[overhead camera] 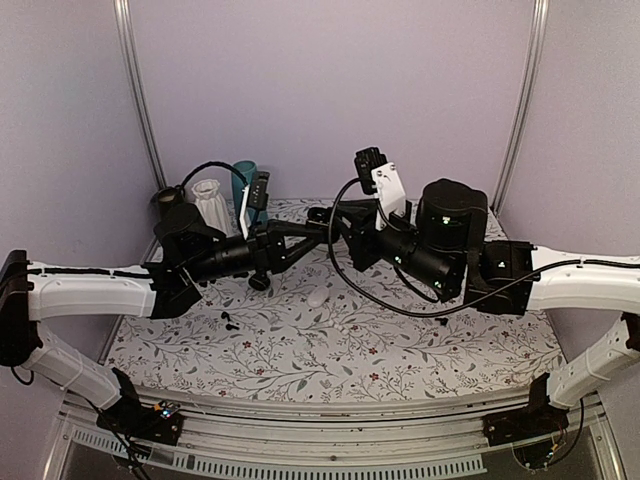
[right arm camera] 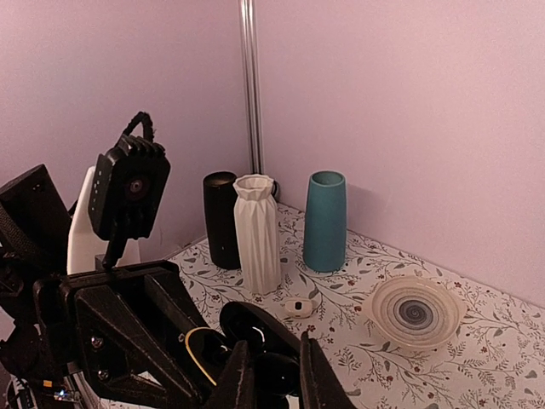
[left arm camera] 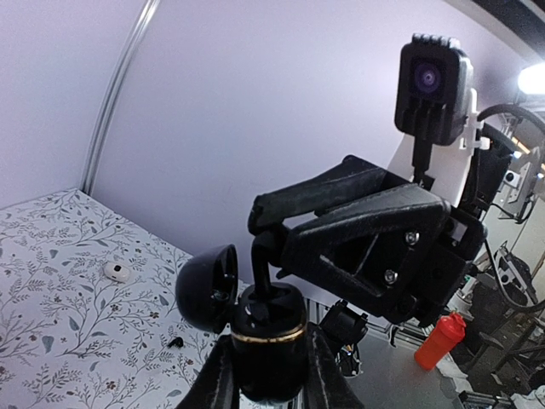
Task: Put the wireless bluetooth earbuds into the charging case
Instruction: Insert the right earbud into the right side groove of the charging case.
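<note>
My left gripper [left arm camera: 268, 366] is shut on a black charging case [left arm camera: 268, 336] with a gold band, held above the table with its lid [left arm camera: 207, 285] swung open. My right gripper [right arm camera: 274, 375] is shut on a glossy black earbud [right arm camera: 279, 377], and its fingertips [left arm camera: 264, 256] press down into the case's open top. In the top view the two grippers meet at mid-table, left gripper [overhead camera: 312, 216] against right gripper [overhead camera: 340, 232]. A loose black earbud [left arm camera: 175, 342] lies on the floral cloth below. A small white case [right arm camera: 297, 307] also rests on the cloth.
At the back left corner stand a black vase [right arm camera: 221, 220], a white ribbed vase [right arm camera: 258, 232] and a teal vase [right arm camera: 325, 220]. A pale spiral dish [right arm camera: 417, 311] sits on the cloth to their right. Tiny dark earbuds [overhead camera: 229, 320] lie near the left arm.
</note>
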